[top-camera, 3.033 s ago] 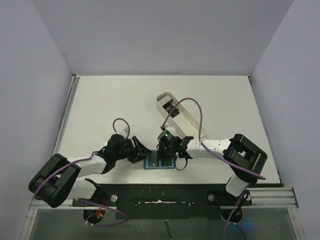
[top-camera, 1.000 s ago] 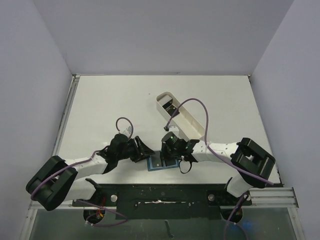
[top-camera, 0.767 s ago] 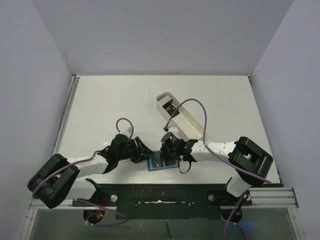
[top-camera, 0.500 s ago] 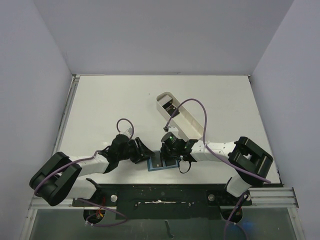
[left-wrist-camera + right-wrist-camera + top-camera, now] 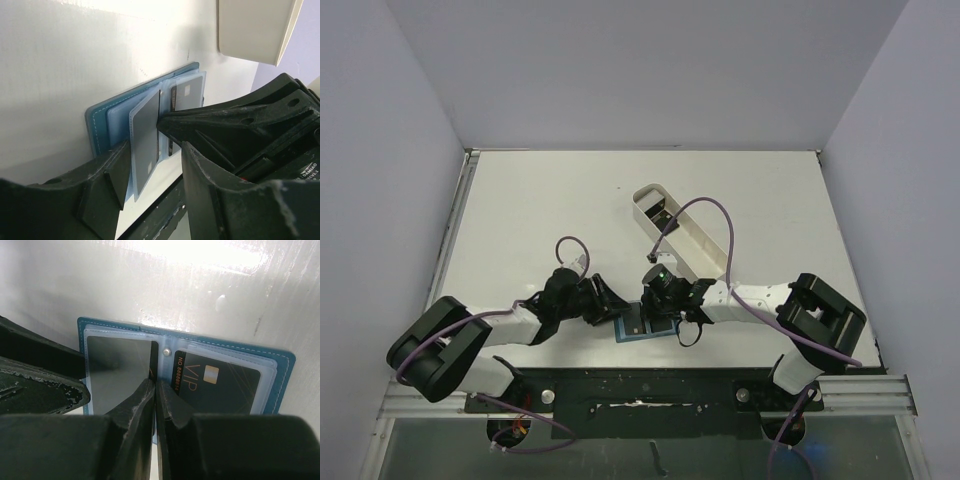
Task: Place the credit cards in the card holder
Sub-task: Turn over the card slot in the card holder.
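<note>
A: Where was the small teal-blue folding wallet?

B: Lying open flat on the matt white table, on the near side of the long white oval plastic tray & apart from it. Stitched edge, soft clear plastic sleeves inside.

A: Contents?

B: Glossy black card marked "VIP" in one sleeve, plain dark-grey card in the other. Tray held sth dark at its far end, too small to tell.

A: Grippers?

B: Right gripper: fingers all but closed, tips at the wallet's fold by a small metal stud. Couldn't tell if anything thin sat between them. Left gripper: fingers partly open and closing, the grey-card sleeve between them, gripping nothing I could see.
</note>
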Tool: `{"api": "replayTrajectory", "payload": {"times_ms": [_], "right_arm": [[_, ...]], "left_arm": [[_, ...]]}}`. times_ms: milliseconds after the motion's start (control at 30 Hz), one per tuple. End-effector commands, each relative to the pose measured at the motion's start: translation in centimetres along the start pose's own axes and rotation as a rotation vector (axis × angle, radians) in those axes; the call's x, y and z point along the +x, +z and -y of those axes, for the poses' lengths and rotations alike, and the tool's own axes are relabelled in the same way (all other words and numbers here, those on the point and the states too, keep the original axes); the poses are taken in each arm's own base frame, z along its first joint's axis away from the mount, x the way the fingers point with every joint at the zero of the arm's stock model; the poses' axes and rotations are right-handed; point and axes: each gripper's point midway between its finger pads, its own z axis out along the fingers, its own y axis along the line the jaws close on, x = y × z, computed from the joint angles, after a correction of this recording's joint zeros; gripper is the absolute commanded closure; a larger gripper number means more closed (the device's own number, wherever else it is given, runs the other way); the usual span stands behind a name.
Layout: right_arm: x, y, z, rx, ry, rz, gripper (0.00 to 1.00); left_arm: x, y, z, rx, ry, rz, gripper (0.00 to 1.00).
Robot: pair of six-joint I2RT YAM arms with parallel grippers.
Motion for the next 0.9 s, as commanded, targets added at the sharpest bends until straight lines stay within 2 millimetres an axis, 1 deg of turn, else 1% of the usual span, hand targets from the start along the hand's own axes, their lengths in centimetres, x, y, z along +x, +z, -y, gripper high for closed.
{"api": "replayTrajectory", "payload": {"times_ms": [0,133,267,467,533,633,700,867], "right_arm": [[-0.6,-0.1,-0.4,-0.008,0.003,0.021,0.92],[-0.8,-0.3,-0.6,-0.015,0.005,0.030,0.92],[-1.4,-0.8,-1.2,-0.030,-0.005,0.055,0.86],[-1.7,-1.3,-1.2,-0.032,0.003,0.071,0.79],[-1.8,-1.6,-1.1,-0.029,0.005,0.078,0.78],[-2.1,-2.2,-0.9,-0.023,0.007,0.094,0.77],[-2.6,-3.0,-0.9,-0.021,0.007,0.111,0.75],[-3.4,-5.0,-0.5,-0.017,0.000,0.160,0.70]], "left_arm": [[-0.4,0.1,2.6,0.101,0.021,0.002,0.60],[-0.4,-0.1,3.3,0.121,0.022,0.001,0.66],[-0.6,-0.2,3.5,0.119,0.024,0.012,0.75],[-0.9,0.2,2.7,0.067,0.028,0.017,0.90],[-0.9,0.3,2.7,0.063,0.029,0.015,0.93],[-0.9,0.3,2.5,0.052,0.033,0.017,1.00],[-1.0,0.3,2.4,0.032,0.043,0.013,1.00],[-2.0,-0.1,2.5,-0.032,0.109,0.011,1.00]]}}
